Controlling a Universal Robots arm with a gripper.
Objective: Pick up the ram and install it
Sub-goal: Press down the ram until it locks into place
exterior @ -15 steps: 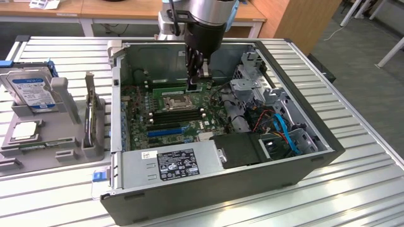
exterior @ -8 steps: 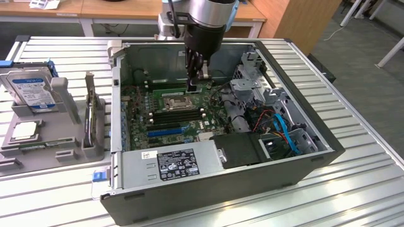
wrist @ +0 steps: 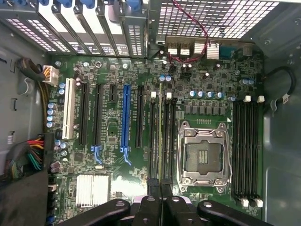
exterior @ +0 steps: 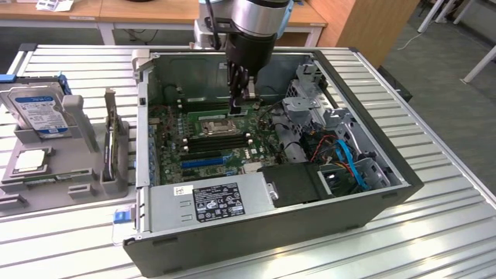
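My gripper (exterior: 241, 106) reaches down into the open computer case (exterior: 403, 174), just above the motherboard (exterior: 209, 145). It is shut on the ram (wrist: 161, 136), a thin green stick seen edge-on in the wrist view, running away from the black fingertips (wrist: 151, 187). The stick lies lengthwise along the black memory slots (wrist: 153, 141) beside the CPU socket (wrist: 203, 155). Whether it touches a slot I cannot tell. In the exterior view the ram (exterior: 234, 108) shows as a long green strip at the fingertips.
A second bank of memory slots (wrist: 247, 150) lies on the socket's other side. Expansion slots (wrist: 126, 117) and a heatsink (wrist: 92, 189) are nearby. The power supply (exterior: 213, 200) and drive cage (exterior: 306, 87) crowd the case. On the exterior view's left, a grey fixture (exterior: 78, 110) holds a hard drive (exterior: 39, 110) and an expansion card (exterior: 116, 145).
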